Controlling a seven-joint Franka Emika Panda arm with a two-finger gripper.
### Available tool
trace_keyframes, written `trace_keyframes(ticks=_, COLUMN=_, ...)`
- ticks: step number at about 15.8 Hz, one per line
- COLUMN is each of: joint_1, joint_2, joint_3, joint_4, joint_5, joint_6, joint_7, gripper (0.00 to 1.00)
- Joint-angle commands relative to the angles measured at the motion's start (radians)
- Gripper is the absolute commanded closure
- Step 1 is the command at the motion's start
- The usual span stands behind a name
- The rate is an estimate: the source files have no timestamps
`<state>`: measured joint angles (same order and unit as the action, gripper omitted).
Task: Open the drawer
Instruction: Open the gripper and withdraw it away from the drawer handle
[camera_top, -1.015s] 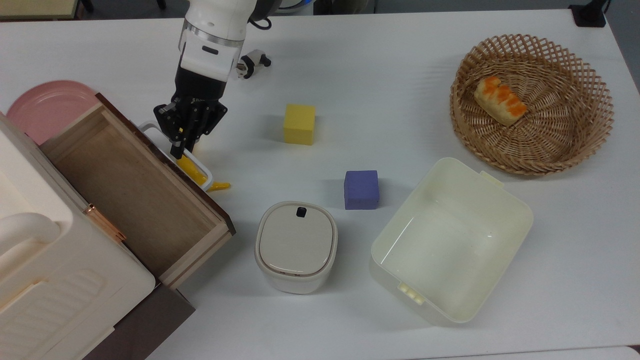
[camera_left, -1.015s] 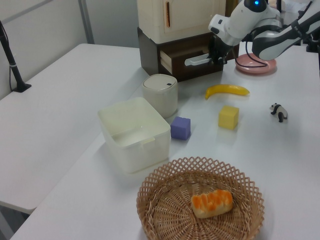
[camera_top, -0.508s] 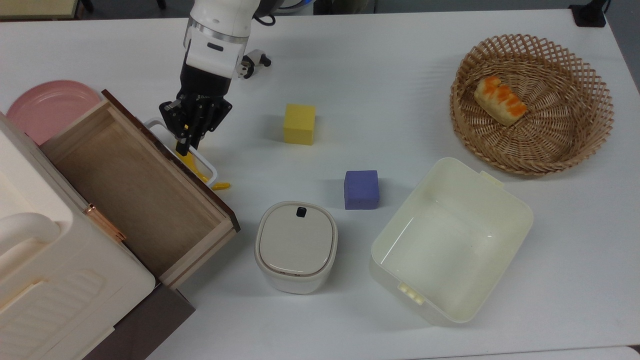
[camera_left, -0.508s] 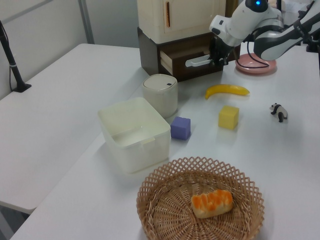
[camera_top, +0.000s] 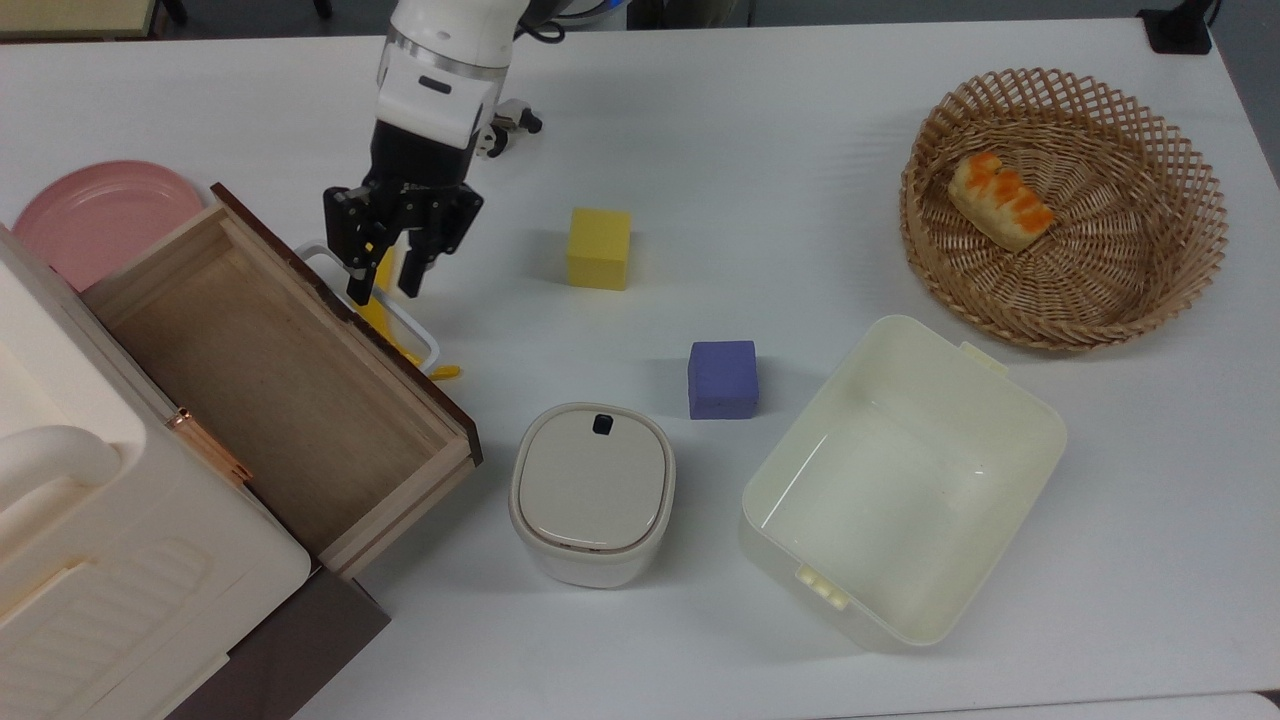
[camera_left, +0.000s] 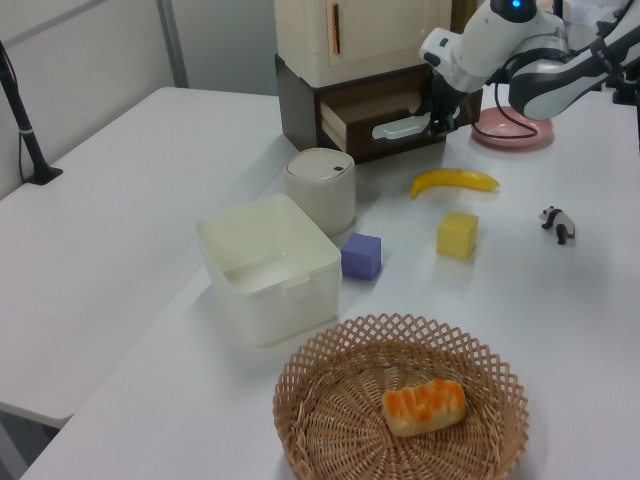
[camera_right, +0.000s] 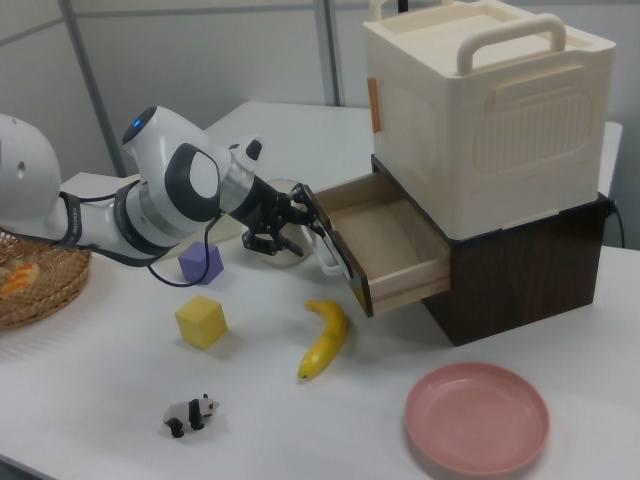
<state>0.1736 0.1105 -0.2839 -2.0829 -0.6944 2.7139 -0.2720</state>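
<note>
The wooden drawer (camera_top: 270, 400) stands pulled out from under the cream cabinet, its plywood inside bare. Its dark front panel (camera_top: 400, 360) carries a white loop handle (camera_top: 415, 330). My gripper (camera_top: 385, 285) hangs open at the handle's far end, with its fingers spread to either side of the bar and not pinching it. In the left view the gripper (camera_left: 440, 115) is at the right end of the handle (camera_left: 400, 127) on the drawer (camera_left: 365, 115). In the right view the gripper (camera_right: 300, 225) sits just left of the drawer (camera_right: 390, 240) front.
A banana (camera_top: 440, 372) lies on the table under the handle. Nearby are a yellow cube (camera_top: 599, 248), a purple cube (camera_top: 722, 378), a lidded cream pot (camera_top: 592, 492) and a cream tub (camera_top: 1000, 400). A pink plate (camera_top: 95, 210), a toy panda (camera_top: 510, 120) and a wicker basket (camera_top: 1180, 260) holding bread stand further off.
The gripper was shut on the white handle and has now opened and let it go. Before that the drawer slid a little further out towards the top view's right.
</note>
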Motion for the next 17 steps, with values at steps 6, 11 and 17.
trace_keyframes(ticks=6, joint_1=0.009, joint_2=-0.04, joint_3=0.012, joint_4=-0.02, joint_5=-0.025, joint_6=-0.04, joint_7=0.063, gripper=0.29)
trace_keyframes(ticks=11, joint_1=0.009, joint_2=-0.04, joint_3=0.012, joint_4=-0.019, joint_5=-0.023, joint_6=-0.04, joint_7=0.065, gripper=0.29)
trace_keyframes(ticks=17, joint_1=0.012, joint_2=-0.037, joint_3=0.041, joint_4=0.012, joint_5=-0.022, joint_6=-0.055, joint_7=0.241, gripper=0.0)
